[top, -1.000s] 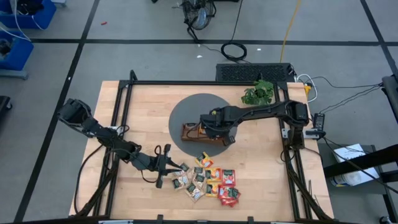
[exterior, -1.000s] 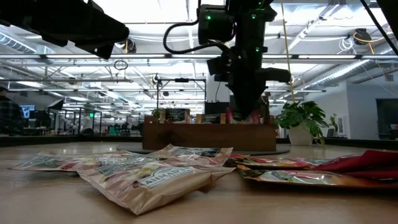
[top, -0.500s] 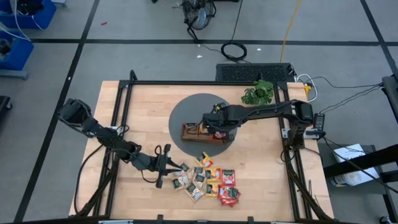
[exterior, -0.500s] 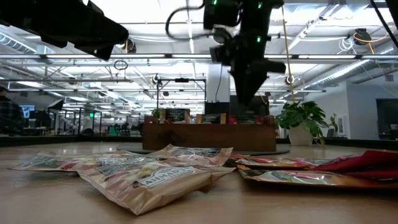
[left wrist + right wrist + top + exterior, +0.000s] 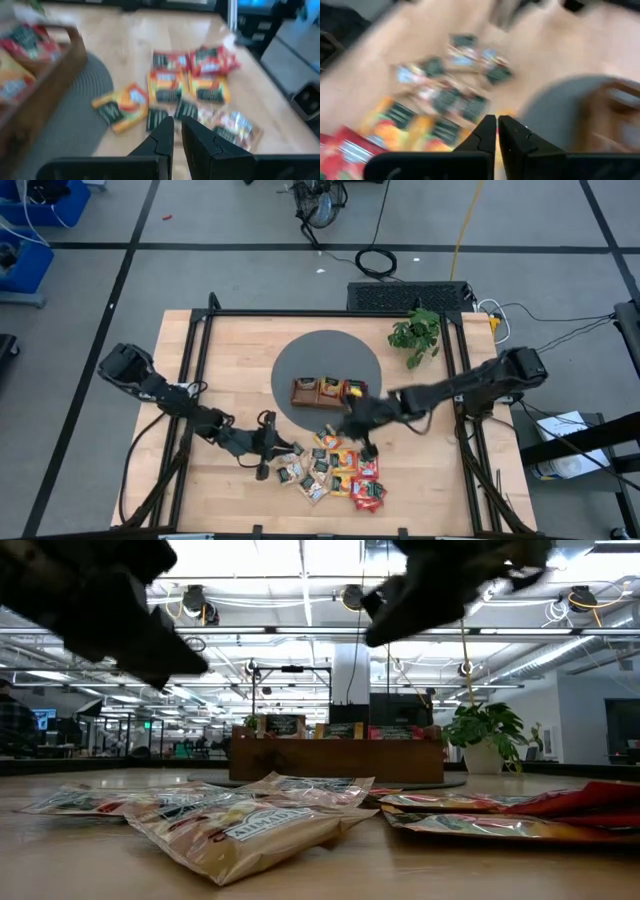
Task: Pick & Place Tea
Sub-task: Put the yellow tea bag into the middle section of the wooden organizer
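The tea sachets [image 5: 335, 470], beige, orange-yellow and red, lie flat in a loose pile on the wooden table near its front edge; they also show in the low view [image 5: 250, 820]. Further sachets stand in the brown wooden tray [image 5: 310, 392] on the grey round mat [image 5: 325, 355]. My left gripper [image 5: 280, 448] hovers at the pile's left edge, slightly open and with nothing in it [image 5: 177, 127]. My right gripper [image 5: 345, 418] is shut with nothing in it [image 5: 497, 125]. It hangs slanting between the tray and the pile's far side.
A potted green plant [image 5: 415, 330] stands at the table's far right, beyond the mat. The black frame rails [image 5: 205, 350] run along the table's sides. Bare wood lies left of the mat and right of the pile.
My right gripper has swung from above the tray toward the table's near edge and now hangs over the far side of the sachet pile, tipped from pointing steeply down to a slant. My left gripper has sunk a little beside the pile. The sachets have not moved.
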Tool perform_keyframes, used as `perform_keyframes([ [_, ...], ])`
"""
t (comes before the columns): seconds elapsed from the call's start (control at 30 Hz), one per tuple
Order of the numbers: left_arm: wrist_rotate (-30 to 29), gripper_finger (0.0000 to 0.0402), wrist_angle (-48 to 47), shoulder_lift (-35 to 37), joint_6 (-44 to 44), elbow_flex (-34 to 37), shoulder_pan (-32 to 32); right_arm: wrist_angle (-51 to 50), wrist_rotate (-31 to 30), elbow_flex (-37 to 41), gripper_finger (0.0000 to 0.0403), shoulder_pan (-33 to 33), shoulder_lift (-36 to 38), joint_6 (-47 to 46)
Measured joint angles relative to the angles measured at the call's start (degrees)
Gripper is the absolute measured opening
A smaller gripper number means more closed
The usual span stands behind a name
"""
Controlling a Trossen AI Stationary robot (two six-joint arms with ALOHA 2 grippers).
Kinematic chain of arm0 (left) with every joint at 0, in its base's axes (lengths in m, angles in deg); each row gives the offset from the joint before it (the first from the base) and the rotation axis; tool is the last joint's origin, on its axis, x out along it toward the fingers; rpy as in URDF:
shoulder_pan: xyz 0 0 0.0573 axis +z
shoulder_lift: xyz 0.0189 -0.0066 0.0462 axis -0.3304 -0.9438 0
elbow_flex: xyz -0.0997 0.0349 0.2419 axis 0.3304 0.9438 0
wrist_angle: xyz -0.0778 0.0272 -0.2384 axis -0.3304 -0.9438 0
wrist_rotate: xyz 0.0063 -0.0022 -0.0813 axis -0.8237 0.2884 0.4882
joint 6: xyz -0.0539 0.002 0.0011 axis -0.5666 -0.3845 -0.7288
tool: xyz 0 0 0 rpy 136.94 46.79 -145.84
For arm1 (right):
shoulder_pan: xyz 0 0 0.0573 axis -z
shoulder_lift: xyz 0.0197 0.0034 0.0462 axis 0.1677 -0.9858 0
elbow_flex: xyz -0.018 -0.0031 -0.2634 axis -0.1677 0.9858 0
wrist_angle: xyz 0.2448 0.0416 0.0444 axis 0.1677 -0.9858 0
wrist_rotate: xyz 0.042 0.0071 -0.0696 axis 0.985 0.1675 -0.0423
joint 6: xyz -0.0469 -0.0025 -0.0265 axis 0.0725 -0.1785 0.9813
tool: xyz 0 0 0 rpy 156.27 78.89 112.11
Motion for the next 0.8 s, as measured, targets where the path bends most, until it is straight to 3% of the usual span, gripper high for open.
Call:
perform_keyframes([
  [0.2, 5.6, 0.0042, 0.1, -6.6, -1.2, -5.8, 0.0, 24.6, -0.3, 13.5, 0.0003, -2.8, -1.3, -12.7],
  [0.53, 5.4, 0.0042, -8.3, -19.3, -2.1, -21.5, 4.5, 26.8, -6.2, 17.6, 0.0008, -1.1, -2.2, -16.4],
  [0.7, 4.9, 0.0042, -18.6, -19.9, -9.0, -23.8, 7.7, 27.1, -3.8, 18.3, 0.0021, -1.2, -3.8, -16.1],
  [0.8, 4.8, 0.0042, -19.2, -19.8, -12.3, -23.8, 8.9, 28.3, -3.2, 18.2, 0.0021, -1.4, -5.7, -15.8],
])
